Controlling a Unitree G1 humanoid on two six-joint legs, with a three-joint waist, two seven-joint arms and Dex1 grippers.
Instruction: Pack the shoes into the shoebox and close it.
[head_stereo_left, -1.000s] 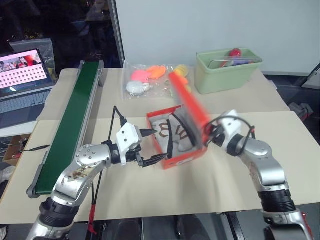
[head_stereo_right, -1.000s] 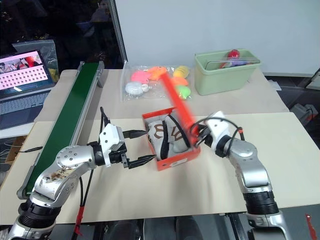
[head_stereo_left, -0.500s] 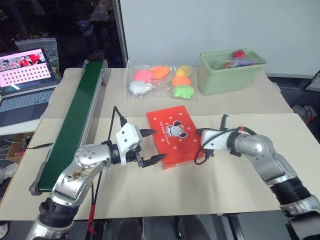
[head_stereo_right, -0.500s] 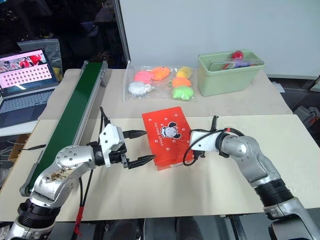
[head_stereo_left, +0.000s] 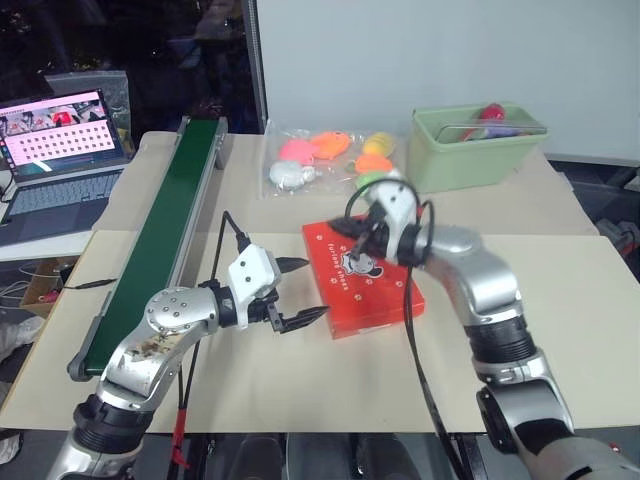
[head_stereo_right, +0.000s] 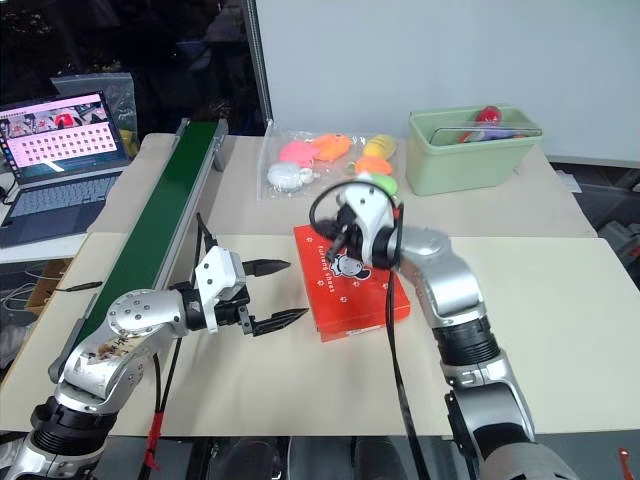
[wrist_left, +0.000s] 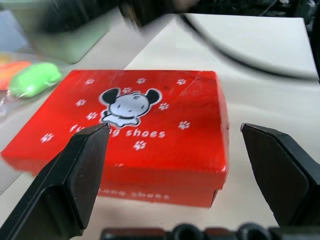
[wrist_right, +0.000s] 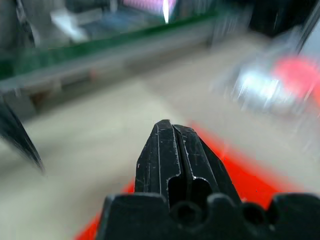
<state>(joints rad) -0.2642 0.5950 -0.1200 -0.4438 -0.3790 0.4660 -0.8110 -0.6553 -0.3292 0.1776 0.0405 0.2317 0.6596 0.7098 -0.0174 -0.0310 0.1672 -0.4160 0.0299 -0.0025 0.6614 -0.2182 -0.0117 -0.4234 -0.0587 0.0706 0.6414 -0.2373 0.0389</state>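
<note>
The red shoebox lies shut on the table, with its mouse mark facing up. The shoes are hidden inside it. My left gripper is open, level with the table and just off the box's near-left corner, its two black fingers spread narrower than the box end and apart from it. My right gripper is shut on nothing. It reaches in from the right and its tip hangs over the lid near the mouse mark. Its closed fingers show above the red lid.
A long green conveyor belt runs along the left. A laptop stands at the far left. At the back lie a clear bag of soft toys and a pale green bin.
The lid, raised a second ago, has dropped shut. My right gripper has swung from the box's right side up and left over the lid, rolling as it went. The left gripper stayed put.
</note>
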